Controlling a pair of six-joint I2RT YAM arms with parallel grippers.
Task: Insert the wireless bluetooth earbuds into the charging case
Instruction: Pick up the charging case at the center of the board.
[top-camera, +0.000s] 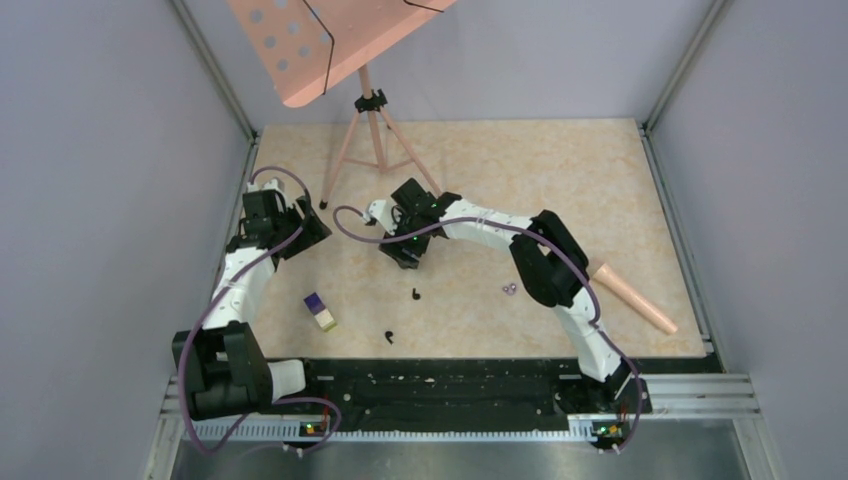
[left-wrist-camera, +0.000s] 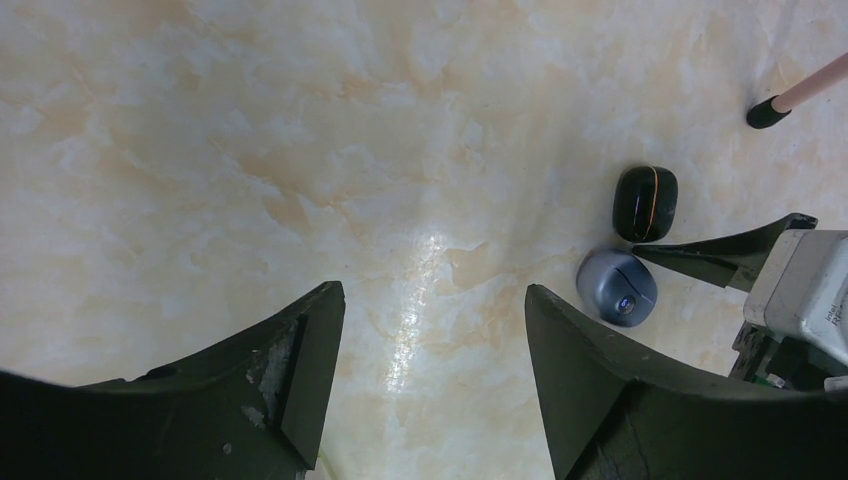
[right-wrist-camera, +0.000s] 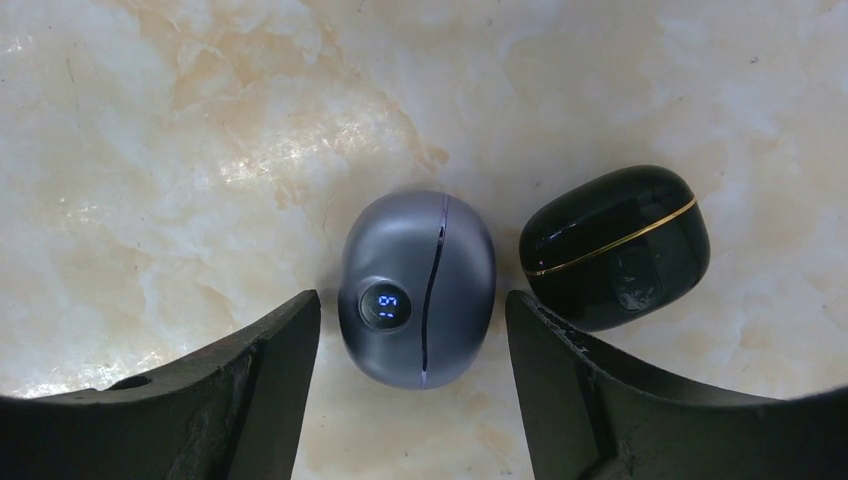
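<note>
Two closed charging cases lie side by side. The grey case (right-wrist-camera: 418, 288) has a lit blue display, and the black case (right-wrist-camera: 614, 245) has a gold line. My right gripper (right-wrist-camera: 412, 300) is open just above the table, one finger on each side of the grey case without touching it. In the top view it (top-camera: 404, 252) hides both cases. Two black earbuds (top-camera: 416, 294) (top-camera: 389, 337) and the pale purple buds (top-camera: 509, 289) lie loose nearer the arm bases. My left gripper (left-wrist-camera: 430, 300) is open and empty over bare table, left of the grey case (left-wrist-camera: 617, 285) and black case (left-wrist-camera: 645, 203).
A purple-and-cream block (top-camera: 320, 311) lies near the left arm. A pink cylinder (top-camera: 630, 297) lies at the right. A pink music stand's tripod (top-camera: 370, 140) stands behind the grippers, one foot (left-wrist-camera: 768, 113) close to the cases.
</note>
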